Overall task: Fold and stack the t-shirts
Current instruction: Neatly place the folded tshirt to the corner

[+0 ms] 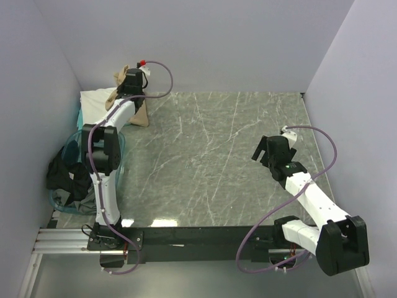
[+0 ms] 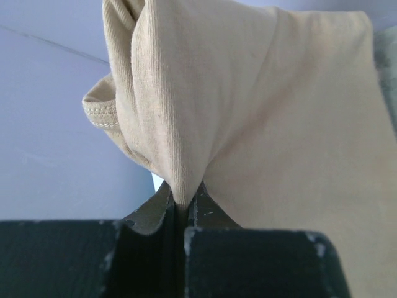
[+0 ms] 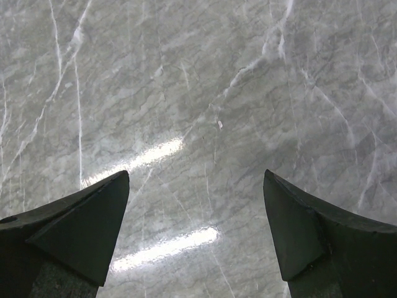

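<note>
Pinching a fold of the tan shirt (image 2: 260, 112), the left gripper (image 2: 185, 208) had its jaws pressed tight together, with cloth squeezed between them and a stitched hem curling out to one side. In the overhead view that gripper (image 1: 132, 79) sat up in the far left corner, close against both the back wall and the left wall, and the tan shirt (image 1: 141, 115) hung from it down to the table (image 1: 211, 161). Just beside it, the white shirt (image 1: 96, 102) lay flat at the far left edge. Nearer along that same edge stood the teal tub (image 1: 122, 144), with a dark cloth (image 1: 65, 177) draped over its outer side.

Over on the right, the right gripper (image 1: 268, 152) hovered above the marble with its fingers (image 3: 80, 230) spread wide and nothing between them. The whole middle of the table, from the tan shirt across to the right edge, lay bare.
</note>
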Robot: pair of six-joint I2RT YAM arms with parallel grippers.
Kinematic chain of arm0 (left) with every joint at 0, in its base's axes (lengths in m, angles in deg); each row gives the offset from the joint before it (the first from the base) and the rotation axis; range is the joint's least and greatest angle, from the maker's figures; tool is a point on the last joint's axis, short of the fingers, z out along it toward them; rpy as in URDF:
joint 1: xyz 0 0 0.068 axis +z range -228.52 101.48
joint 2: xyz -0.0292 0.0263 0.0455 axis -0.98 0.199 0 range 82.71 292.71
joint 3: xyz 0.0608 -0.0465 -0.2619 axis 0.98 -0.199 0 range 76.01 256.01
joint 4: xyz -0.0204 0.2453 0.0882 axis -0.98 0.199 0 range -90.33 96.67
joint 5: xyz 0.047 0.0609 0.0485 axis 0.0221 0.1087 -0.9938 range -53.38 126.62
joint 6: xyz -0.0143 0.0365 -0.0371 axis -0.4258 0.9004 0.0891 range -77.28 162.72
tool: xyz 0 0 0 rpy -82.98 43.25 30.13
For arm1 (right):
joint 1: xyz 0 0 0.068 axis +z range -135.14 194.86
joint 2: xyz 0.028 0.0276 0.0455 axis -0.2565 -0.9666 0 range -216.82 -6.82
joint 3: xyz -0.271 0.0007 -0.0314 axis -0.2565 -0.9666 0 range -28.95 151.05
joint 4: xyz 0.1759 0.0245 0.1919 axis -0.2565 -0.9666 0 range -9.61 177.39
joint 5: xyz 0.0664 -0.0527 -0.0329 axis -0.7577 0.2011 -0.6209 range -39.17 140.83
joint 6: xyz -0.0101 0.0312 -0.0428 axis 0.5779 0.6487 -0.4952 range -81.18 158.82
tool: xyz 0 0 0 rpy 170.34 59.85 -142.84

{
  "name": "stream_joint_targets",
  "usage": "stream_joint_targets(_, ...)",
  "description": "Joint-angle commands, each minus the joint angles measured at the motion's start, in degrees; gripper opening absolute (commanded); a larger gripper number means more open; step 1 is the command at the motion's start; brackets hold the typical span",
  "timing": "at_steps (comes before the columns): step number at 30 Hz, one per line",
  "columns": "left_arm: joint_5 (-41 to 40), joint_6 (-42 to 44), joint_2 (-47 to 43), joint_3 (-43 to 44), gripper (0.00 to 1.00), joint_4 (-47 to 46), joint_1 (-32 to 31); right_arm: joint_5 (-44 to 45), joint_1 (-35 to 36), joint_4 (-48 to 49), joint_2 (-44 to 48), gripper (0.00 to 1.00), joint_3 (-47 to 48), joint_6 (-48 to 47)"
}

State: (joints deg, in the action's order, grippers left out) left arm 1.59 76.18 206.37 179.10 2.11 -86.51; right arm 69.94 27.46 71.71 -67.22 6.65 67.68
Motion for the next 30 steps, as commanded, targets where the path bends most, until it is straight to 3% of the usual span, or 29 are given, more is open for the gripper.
stream_joint_targets(1, 2.6, 0.7, -8.8, 1.2, 0.01, -0.1, -0.2, 2.2, 0.0, 1.2, 0.0, 0.94, 2.4, 0.0)
stream_joint_targets(17, 5.2, -1.5, -14.1, -1.1, 0.01, 0.7, 1.8, 2.2, -0.1, -0.4, -2.0, 0.95, 3.3, 0.3)
stream_joint_targets(30, 5.2, -4.4, -6.1, 0.8, 0.01, -0.4, 6.1, 3.8, 0.0, -1.5, -3.5, 0.95, 4.4, 0.3)
